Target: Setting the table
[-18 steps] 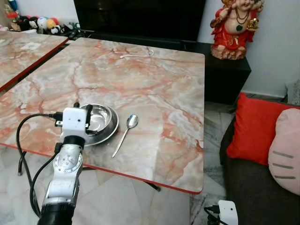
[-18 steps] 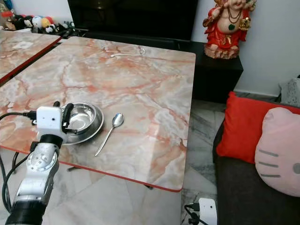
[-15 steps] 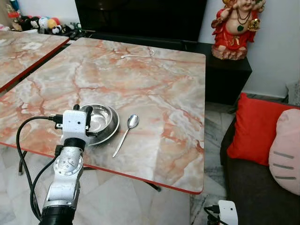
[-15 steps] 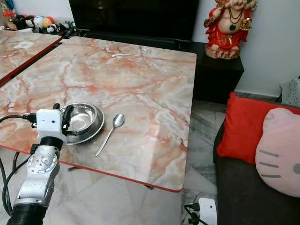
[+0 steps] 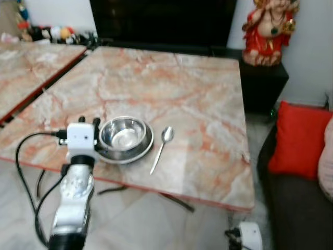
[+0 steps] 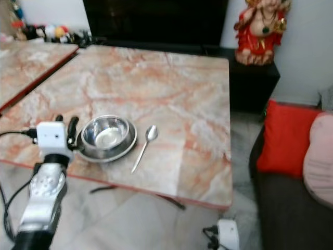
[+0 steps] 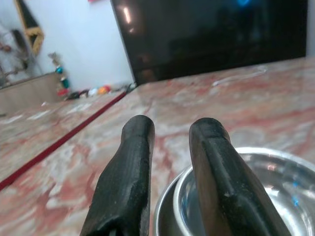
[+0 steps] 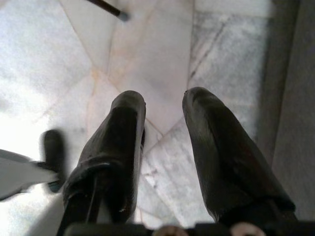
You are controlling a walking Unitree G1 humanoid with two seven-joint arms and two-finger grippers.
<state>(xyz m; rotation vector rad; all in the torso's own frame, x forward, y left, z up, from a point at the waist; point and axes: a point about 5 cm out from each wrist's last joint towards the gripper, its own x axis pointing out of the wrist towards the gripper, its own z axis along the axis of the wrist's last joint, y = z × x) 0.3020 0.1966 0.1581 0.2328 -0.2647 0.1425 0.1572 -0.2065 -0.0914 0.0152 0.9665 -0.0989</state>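
A shiny steel bowl (image 5: pixel 125 138) rests near the front left of the marble table (image 5: pixel 171 88). To the bowl's right lies a steel spoon (image 5: pixel 161 148), handle toward the table's front edge. My left gripper (image 5: pixel 89 121) hovers at the bowl's left rim. In the left wrist view its fingers (image 7: pixel 130 162) stand a little apart, the gripper (image 7: pixel 172 128) open with nothing held and the bowl's rim (image 7: pixel 172 196) just beyond them. My right gripper (image 8: pixel 165 101) hangs low over the floor, open and empty.
A second marble table (image 5: pixel 26 67) stands to the left across a narrow gap. Behind are a black cabinet (image 5: pixel 161 21) and a red figurine (image 5: pixel 270 31). A red cushion (image 5: pixel 299 140) lies on a dark sofa to the right. A thin white cable (image 7: pixel 241 76) lies on the table's far side.
The whole picture has shifted and blurred, so the camera moved. My left gripper, earlier overlapping the bowl's left rim, now sits just beside it. Bowl and spoon stay put.
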